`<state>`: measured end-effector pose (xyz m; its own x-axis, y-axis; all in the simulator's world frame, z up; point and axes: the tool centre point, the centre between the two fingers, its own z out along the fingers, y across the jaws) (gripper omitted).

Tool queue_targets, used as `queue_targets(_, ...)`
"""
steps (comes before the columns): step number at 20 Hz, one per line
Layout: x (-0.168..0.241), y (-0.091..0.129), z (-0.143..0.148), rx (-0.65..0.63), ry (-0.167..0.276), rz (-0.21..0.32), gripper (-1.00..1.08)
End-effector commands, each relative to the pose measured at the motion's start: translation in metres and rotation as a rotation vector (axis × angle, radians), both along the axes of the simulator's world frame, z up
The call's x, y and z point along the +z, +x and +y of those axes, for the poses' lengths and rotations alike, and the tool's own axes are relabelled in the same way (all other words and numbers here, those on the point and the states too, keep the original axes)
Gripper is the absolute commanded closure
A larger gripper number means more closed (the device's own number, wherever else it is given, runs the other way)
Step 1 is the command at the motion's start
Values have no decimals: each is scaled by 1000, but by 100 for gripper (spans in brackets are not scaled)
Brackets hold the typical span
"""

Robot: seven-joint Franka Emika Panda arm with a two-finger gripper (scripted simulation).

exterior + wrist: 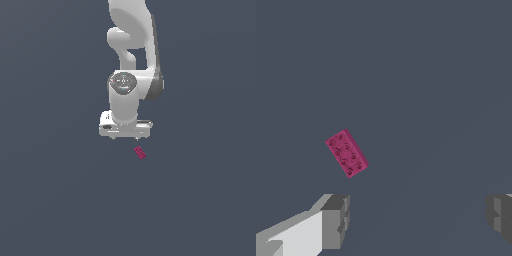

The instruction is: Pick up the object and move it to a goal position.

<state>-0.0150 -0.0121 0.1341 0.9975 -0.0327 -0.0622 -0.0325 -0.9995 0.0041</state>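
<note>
The object is a small magenta-pink studded brick (pixel 140 152) lying flat on the dark grey floor, turned at a slant. In the wrist view the brick (pixel 346 153) shows its studs clearly. My white gripper (pixel 125 138) hangs well above the floor, slightly toward the exterior view's left of the brick and behind it. Its jaws stand wide apart with nothing between them, so the gripper (pixel 418 220) is open. One grey fingertip (pixel 336 221) appears near the brick without touching it; the other fingertip (pixel 500 216) sits at the frame's edge.
The white arm (pixel 131 60) rises straight up behind the gripper. Plain dark grey floor (pixel 60 200) surrounds the brick on every side.
</note>
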Motion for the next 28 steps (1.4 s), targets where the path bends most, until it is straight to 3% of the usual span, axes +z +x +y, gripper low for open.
queue_targets(1, 0, 0, 0, 0, 0, 0, -92)
queue_targets(16, -1, 9, -16, -44, -13, -27, -92)
queue_targets(28, -30, 11, 17, 194, -6, -39, -92)
